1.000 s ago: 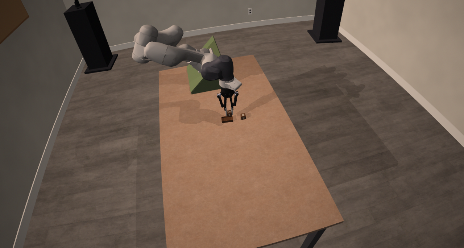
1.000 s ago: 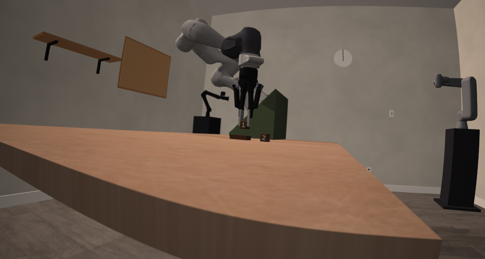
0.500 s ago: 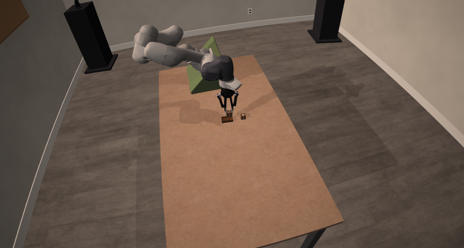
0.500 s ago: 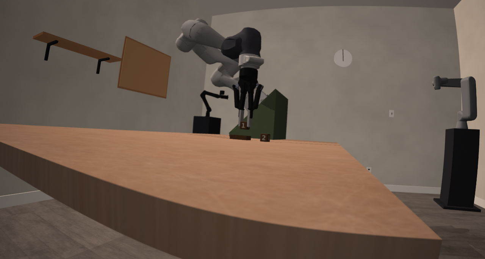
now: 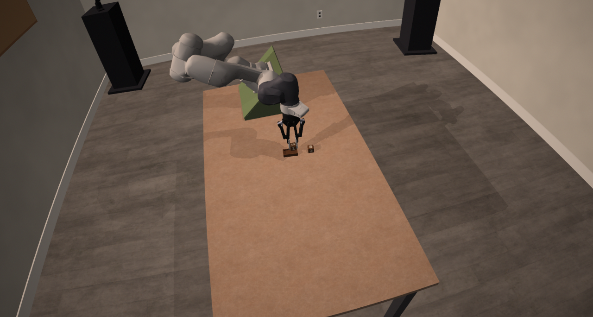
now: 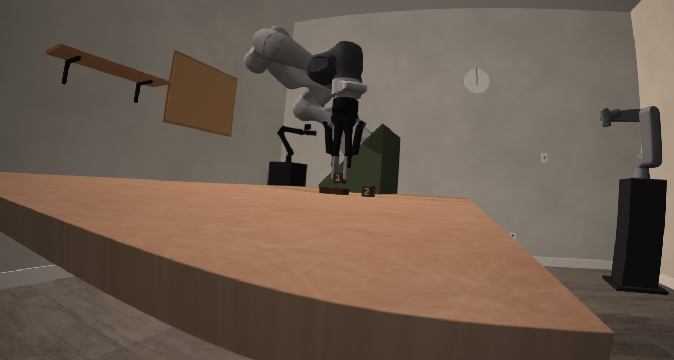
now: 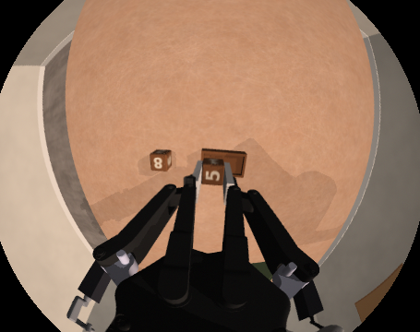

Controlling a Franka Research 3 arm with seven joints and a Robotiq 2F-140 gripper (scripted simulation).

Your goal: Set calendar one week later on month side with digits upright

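Gripper (image 5: 293, 144) (image 6: 340, 174) (image 7: 212, 170) pinched the 1/5 cube (image 5: 292, 146) (image 6: 337, 178) (image 7: 212, 174), which partly hid the tray (image 5: 290, 154) (image 6: 332, 191) (image 7: 241, 165). Month's name couldn't be made out.

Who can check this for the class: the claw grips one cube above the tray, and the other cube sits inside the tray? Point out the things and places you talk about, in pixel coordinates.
The other cube (image 5: 310, 148) (image 6: 368, 191) (image 7: 160, 160) sits on the table, beside the tray (image 5: 290, 153) (image 6: 333, 191) (image 7: 239, 163); the top view shows it. The rest stands.

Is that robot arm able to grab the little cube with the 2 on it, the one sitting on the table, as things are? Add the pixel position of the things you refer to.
Probably not yet: its end effector (image 5: 293, 144) (image 6: 341, 175) (image 7: 212, 170) is closed on the other cube (image 5: 293, 146) (image 6: 337, 178) (image 7: 212, 175). Otherwise the 2 cube (image 5: 310, 148) (image 6: 367, 191) (image 7: 160, 161) stands apart beside the tray (image 5: 290, 154) (image 6: 333, 191) (image 7: 241, 165), seemingly within reach.
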